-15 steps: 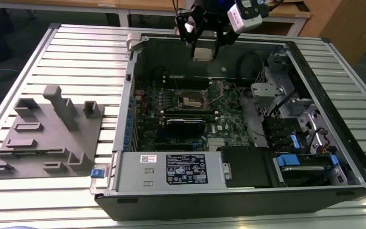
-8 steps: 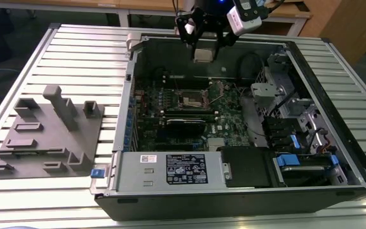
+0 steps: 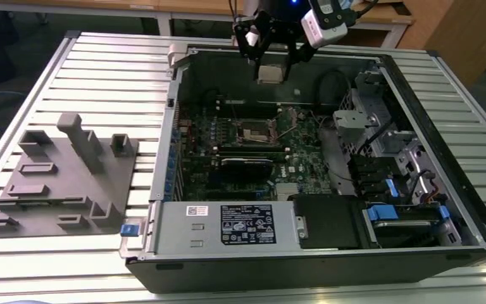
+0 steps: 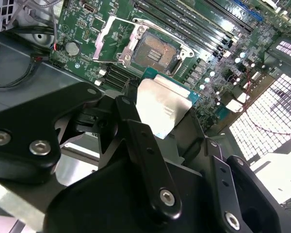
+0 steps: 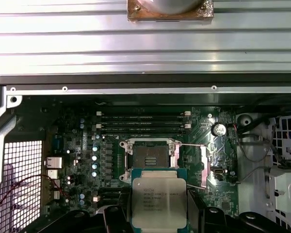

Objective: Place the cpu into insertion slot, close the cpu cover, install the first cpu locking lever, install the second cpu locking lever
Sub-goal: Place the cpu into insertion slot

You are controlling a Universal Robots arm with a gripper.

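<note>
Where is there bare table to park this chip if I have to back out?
Bare table slats: the far corner beyond the grey fixture, and the near edge before it. Inside the case is crowded: board, cables, drive bays.

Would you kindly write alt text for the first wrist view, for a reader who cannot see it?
The hand holds the cpu, silvery top facing the camera, over the green motherboard inside an open computer case. Just beyond the chip lies the insertion slot, uncovered and empty, with long memory slots past it.
</note>
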